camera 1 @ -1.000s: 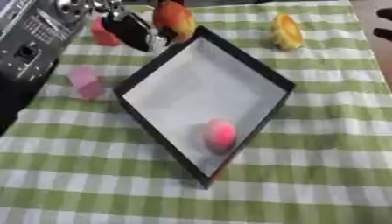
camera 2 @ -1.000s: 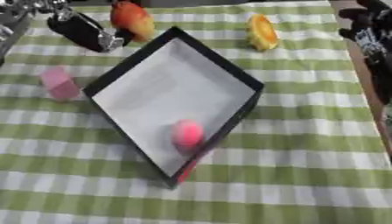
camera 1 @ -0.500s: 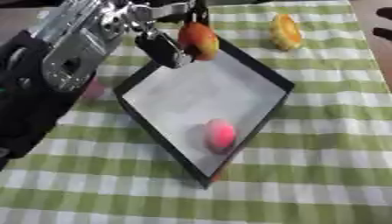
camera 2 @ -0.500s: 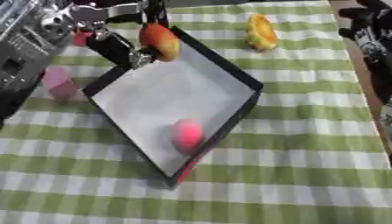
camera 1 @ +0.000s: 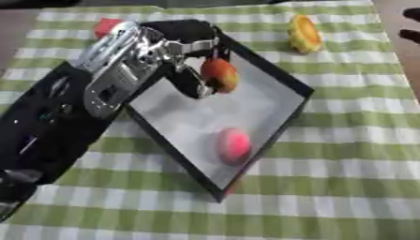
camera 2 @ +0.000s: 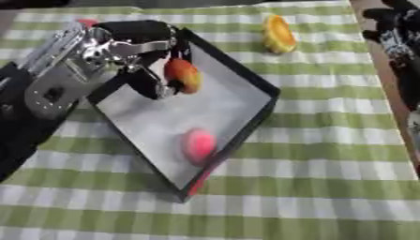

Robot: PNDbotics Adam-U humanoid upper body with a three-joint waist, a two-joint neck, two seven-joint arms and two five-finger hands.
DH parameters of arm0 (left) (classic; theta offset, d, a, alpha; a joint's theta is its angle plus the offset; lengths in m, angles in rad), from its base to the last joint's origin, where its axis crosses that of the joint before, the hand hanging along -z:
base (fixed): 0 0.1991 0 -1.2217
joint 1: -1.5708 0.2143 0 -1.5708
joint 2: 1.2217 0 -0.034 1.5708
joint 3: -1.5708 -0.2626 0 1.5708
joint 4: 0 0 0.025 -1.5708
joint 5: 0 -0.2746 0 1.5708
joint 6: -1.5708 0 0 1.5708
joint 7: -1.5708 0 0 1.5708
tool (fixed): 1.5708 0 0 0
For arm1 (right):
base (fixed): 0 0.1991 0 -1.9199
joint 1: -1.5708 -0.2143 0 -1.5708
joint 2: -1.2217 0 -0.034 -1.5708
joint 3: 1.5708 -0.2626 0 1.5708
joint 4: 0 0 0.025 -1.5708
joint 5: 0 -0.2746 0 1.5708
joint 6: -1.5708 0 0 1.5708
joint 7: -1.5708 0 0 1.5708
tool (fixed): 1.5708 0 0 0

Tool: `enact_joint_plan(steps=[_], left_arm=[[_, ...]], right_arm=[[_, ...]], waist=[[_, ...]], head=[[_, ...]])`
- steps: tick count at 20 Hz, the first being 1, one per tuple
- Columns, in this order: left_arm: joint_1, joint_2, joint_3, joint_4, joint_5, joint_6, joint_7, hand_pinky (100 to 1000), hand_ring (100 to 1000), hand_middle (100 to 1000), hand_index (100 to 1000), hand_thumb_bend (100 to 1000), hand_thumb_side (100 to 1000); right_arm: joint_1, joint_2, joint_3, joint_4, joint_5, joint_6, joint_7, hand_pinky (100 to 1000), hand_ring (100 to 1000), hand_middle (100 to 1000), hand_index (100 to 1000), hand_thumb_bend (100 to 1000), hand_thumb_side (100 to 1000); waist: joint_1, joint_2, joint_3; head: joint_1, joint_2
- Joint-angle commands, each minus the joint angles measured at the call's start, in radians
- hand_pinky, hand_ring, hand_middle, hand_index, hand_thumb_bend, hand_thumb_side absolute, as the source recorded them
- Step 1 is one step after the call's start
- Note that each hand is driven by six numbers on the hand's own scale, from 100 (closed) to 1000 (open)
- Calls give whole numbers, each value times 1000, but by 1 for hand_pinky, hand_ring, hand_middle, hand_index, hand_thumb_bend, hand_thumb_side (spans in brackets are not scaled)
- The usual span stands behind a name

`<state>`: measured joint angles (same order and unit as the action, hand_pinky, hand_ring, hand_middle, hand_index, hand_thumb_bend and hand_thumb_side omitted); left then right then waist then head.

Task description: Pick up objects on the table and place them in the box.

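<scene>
While the left arm reaches in from the left side, the left robot hand hangs over the upper part of the box, its fingers curled round an orange-red fruit. The fruit sits between the dark fingers and is above the pale box floor, near the far-left wall; whether it touches the floor cannot be told. The box is a shallow black-walled tray with a light interior, lying askew on the surface, which is covered by a green-and-white checked cloth. A pink rounded object lies inside the box, toward its near corner, well apart from the held fruit. Outside the box, a yellow-orange object rests on the cloth beyond the far-right wall, apart from it. A red block shows at the far left, partly hidden behind the arm. The right robot hand shows at the right edge in the right eye view, dark and blurred; its finger state cannot be told.
</scene>
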<state>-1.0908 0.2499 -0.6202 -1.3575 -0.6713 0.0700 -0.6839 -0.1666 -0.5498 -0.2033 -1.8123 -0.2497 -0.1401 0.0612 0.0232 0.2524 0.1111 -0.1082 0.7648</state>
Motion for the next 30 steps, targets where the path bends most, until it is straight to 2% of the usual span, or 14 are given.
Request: enact_joint_plan(steps=[1,5,8,11,18,24,27,30], left_arm=[[-7,-3,-12,19,-2,-22,-17,709,717,685,681,151,128],[-7,-9,-23,43,-4,-46,-60,721,731,701,698,193,161],[-8,-8,-22,49,-8,-54,-69,750,758,732,744,243,182],[-2,-9,-23,59,-11,-59,-76,800,802,779,790,304,263],[2,-1,-16,73,-3,-69,-102,823,826,806,862,468,390],[-4,34,21,7,36,-44,-79,812,817,793,849,385,342],[-11,96,69,-42,63,-6,-47,802,810,785,833,373,299],[-3,174,127,-41,71,36,-9,802,813,789,834,386,277]], right_arm=[[-3,-38,-14,-11,8,-1,-2,873,964,766,923,100,603],[-2,-39,-11,-11,12,1,1,873,964,765,922,100,606],[0,-38,-10,-11,15,2,3,873,964,765,922,100,607],[0,-37,-10,-12,16,3,3,873,964,766,922,100,607],[3,-38,-10,-13,16,4,2,873,964,766,922,100,608],[7,-39,-11,-14,19,3,1,872,964,766,922,100,607],[14,-45,-19,-15,20,1,-7,872,963,766,922,100,603],[23,-50,-32,-20,20,-2,-20,872,963,766,922,100,601]], waist=[[9,-28,-3],[14,-27,-5],[15,-27,-6],[16,-27,-7],[17,-28,-6],[17,-30,-2],[21,-33,10],[27,-33,24]], head=[[0,-1],[0,0],[0,-1],[1,-2],[2,-2],[3,1],[-5,2],[-19,0]])
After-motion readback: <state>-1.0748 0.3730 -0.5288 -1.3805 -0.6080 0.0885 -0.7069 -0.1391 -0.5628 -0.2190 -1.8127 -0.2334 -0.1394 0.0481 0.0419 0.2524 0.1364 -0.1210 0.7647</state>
